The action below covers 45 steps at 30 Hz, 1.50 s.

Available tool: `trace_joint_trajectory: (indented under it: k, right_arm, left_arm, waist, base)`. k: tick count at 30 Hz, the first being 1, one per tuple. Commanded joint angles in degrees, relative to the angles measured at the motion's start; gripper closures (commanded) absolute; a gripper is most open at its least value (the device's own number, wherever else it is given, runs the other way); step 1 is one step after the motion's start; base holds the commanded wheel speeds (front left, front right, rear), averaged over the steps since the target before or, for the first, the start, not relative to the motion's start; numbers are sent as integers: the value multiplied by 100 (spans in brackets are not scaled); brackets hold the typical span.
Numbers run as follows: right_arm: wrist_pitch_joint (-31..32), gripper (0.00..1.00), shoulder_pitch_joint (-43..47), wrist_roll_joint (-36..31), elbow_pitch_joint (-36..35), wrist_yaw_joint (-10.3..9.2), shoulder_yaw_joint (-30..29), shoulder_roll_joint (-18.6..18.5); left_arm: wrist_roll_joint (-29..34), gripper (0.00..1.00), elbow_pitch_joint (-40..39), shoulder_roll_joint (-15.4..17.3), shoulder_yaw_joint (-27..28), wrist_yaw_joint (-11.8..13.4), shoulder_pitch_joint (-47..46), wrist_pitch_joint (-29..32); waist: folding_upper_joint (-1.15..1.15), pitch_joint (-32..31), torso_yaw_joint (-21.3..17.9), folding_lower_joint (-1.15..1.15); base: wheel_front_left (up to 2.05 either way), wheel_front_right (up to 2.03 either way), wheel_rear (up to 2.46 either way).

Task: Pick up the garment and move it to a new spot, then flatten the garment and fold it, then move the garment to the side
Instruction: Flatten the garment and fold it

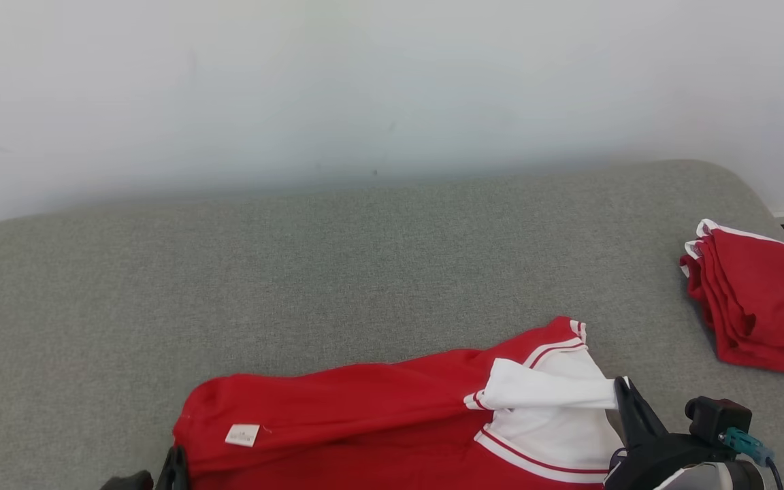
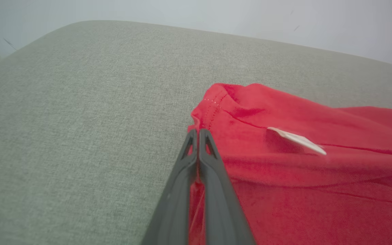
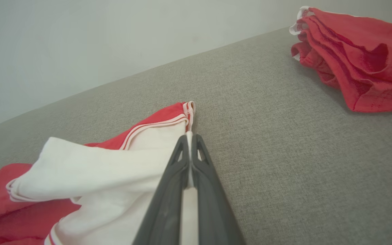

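You see the garment (image 1: pixel 365 408) as a red piece of clothing with a white part at its right end, and thin red-and-white stripes run along the seams there. A white sleeve (image 1: pixel 542 393) lies across this white part, with its striped cuff pointing to the robot's left. A small white label (image 1: pixel 242 435) sits on the red cloth near the left end (in the left wrist view it stands up a little from the cloth). The cloth is not flat: long wrinkles go through it from left to right.

The garment lies on the grey cloth-covered table (image 1: pixel 297 272), at the near edge of the head view, stretched between the two end effectors. The left end effector (image 1: pixel 175 454) is at the garment's left end. Your left wrist view shows its two fingers pressed together on the red hem corner, with red cloth between them. The right end effector (image 1: pixel 621 384) is at the right end. Its fingers are closed on the edge of the white cloth, which you can see as a white strip between them in the right wrist view.

Both end effectors are low, close to the table, with the fingers pointing forward, away from the robot. The right one leans slightly to the left in the head view. A pile of red cloth (image 1: pixel 753 299) with white trim lies well apart from the garment, at the far right of the table.
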Motion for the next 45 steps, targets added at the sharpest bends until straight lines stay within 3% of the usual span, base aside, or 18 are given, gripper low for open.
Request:
trace_joint_trajectory:
  k: [1,26,27,28,30,38,45]
  right_arm:
    - [-25,100,67,-52,-45,-14,-55,40]
    - [-25,100,495,-568,-154,-14,-701,365]
    - [-24,63,485,-570,-154,-14,-737,364]
    - [-25,0,481,-585,-146,-14,-762,373]
    - [-25,0,465,-621,-188,-14,-826,394]
    - [-25,0,497,-863,-592,-14,-815,468]
    - [12,0,420,-772,-991,-14,168,313]
  left_arm:
    - [-25,100,-24,-12,26,12,121,-17]
    - [-2,100,-327,-85,-34,-1,692,-17]
    - [13,100,-385,-85,-62,-13,676,-17]
    - [65,87,-468,-85,-85,-10,671,-18]
    - [120,0,-592,-84,-105,30,728,-17]
    - [368,0,-1174,-85,-65,269,1061,-17]
    - [372,0,-1340,-86,-96,325,1175,-17]
  waist:
    - [1,-29,10,1]
    - [1,-83,10,1]
    - [1,-78,16,1]
    - [1,-74,25,1]
    - [1,-63,36,1]
    - [1,-36,68,1]
    - [1,-46,120,1]
  base:
    - [0,0,0]
    - [0,0,0]
    - [0,0,0]
    - [0,0,0]
    - [0,0,0]
    - [0,0,0]
    - [0,0,0]
